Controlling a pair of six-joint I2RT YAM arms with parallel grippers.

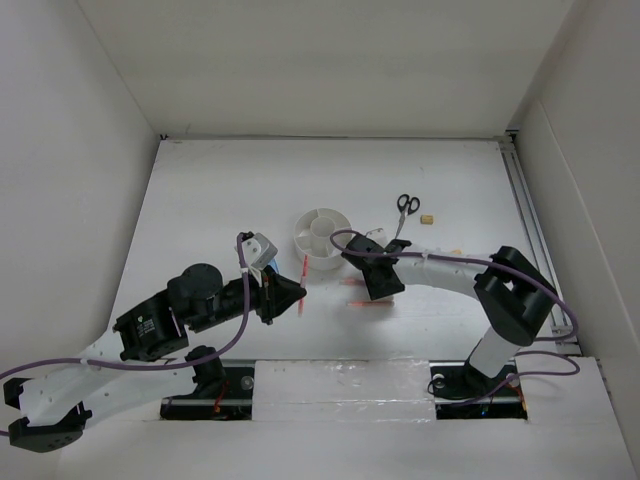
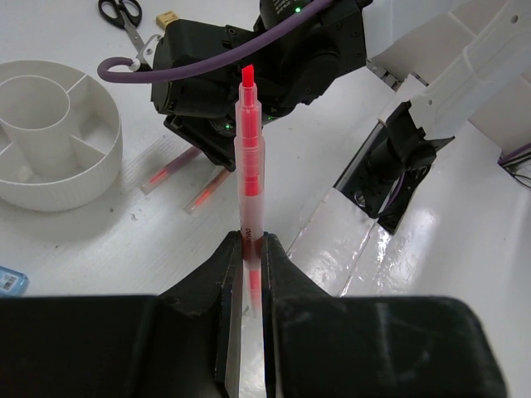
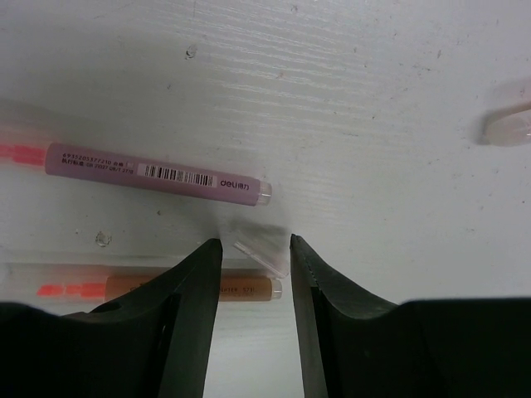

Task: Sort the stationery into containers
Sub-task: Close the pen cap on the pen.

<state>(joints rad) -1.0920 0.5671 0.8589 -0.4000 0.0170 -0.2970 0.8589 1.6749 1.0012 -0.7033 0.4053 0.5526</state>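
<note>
My left gripper (image 2: pixel 251 253) is shut on a thin red pen (image 2: pixel 249 157) and holds it off the table, tip pointing away. In the top view the left gripper (image 1: pixel 287 297) and the pen (image 1: pixel 303 272) are just near of the round white organizer (image 1: pixel 322 238), which lies to the left in the left wrist view (image 2: pixel 50 141). My right gripper (image 3: pixel 255 249) is open, low over two pens lying on the table: a purple-labelled pen (image 3: pixel 158 174) and an orange-labelled pen (image 3: pixel 241 288). A clear cap end (image 3: pixel 264 255) lies between its fingers. In the top view the right gripper (image 1: pixel 375 290) is right of the organizer.
Black-handled scissors (image 1: pixel 406 208) and a tan eraser (image 1: pixel 428 218) lie beyond the right gripper. A small blue item (image 2: pixel 8 282) lies near the left gripper. White walls enclose the table on three sides. A pale item (image 3: pixel 508 126) shows at the right edge of the right wrist view.
</note>
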